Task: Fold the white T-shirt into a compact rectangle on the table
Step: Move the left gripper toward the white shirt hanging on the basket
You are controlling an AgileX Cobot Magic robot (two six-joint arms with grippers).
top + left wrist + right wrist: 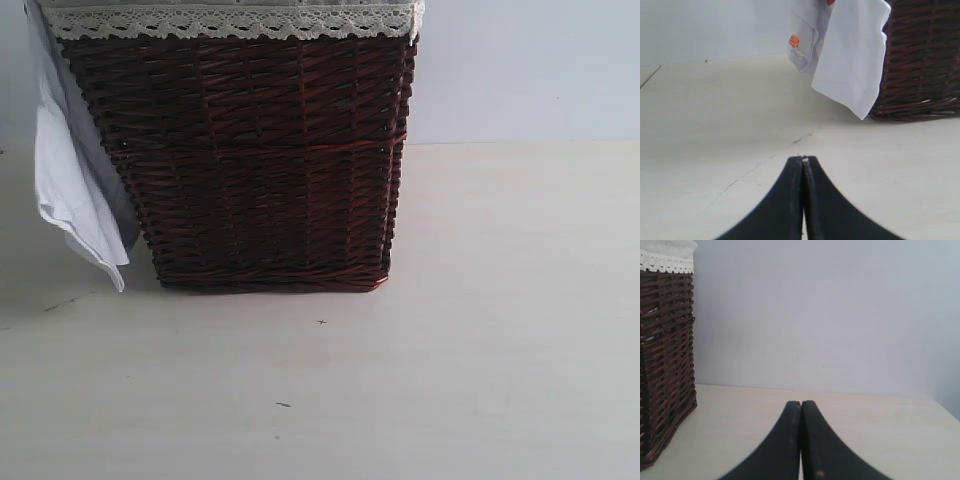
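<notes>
The left gripper (802, 160) had its black curved jaws pressed together on nothing, well above the wide, pale cream matte table (450, 380). The right gripper (801, 404) was pinched closed likewise, also empty. The white cotton T-shirt (70, 190) hung over the left side of the dark brown woven wicker basket (260, 160), with its small orange tag (794, 41) showing. Its lowest corner reached down near the tabletop, though contact could not be told. A white lace-trimmed liner (230, 22) edged the basket's rim.
</notes>
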